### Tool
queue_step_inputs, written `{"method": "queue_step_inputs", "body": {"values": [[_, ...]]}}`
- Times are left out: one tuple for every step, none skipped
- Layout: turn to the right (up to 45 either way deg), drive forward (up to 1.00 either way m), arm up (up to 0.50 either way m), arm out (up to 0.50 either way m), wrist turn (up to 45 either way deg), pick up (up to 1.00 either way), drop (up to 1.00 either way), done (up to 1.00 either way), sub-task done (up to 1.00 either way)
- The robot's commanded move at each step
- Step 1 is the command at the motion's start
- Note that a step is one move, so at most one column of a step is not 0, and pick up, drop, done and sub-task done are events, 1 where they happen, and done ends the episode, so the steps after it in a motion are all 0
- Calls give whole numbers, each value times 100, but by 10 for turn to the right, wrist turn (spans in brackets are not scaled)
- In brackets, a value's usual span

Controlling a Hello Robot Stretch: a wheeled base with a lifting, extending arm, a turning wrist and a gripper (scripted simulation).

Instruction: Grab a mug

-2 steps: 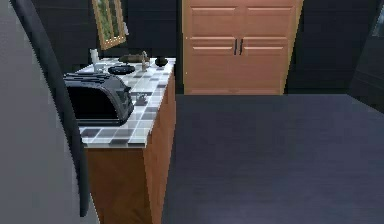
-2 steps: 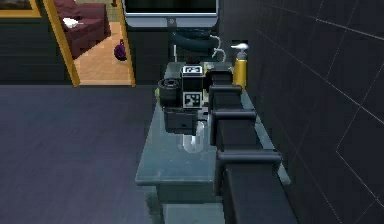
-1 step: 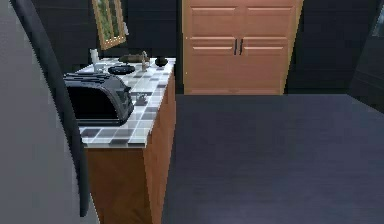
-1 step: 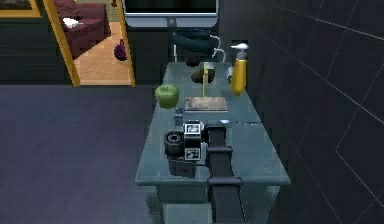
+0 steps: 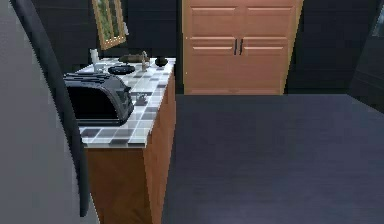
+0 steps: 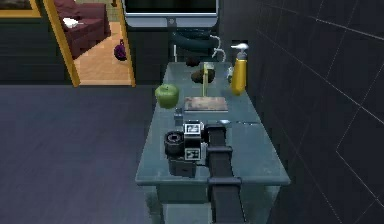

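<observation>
Rising from the arm side view's bottom edge, the dark arm lies over a grey-blue table. The gripper sits at its end above the tabletop, and I cannot tell whether it has hold of anything. Farther along the table stand a green apple, a tan board, a yellow bottle and, at the far end, a dark rounded vessel; whether that vessel or the small dark lump near the bottle is the mug cannot be told.
</observation>
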Motion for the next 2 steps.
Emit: {"method": "queue_step_inputs", "body": {"values": [[0, 0, 10, 0, 0, 0, 0, 0, 0], [0, 0, 0, 0, 0, 0, 0, 100, 0]]}}
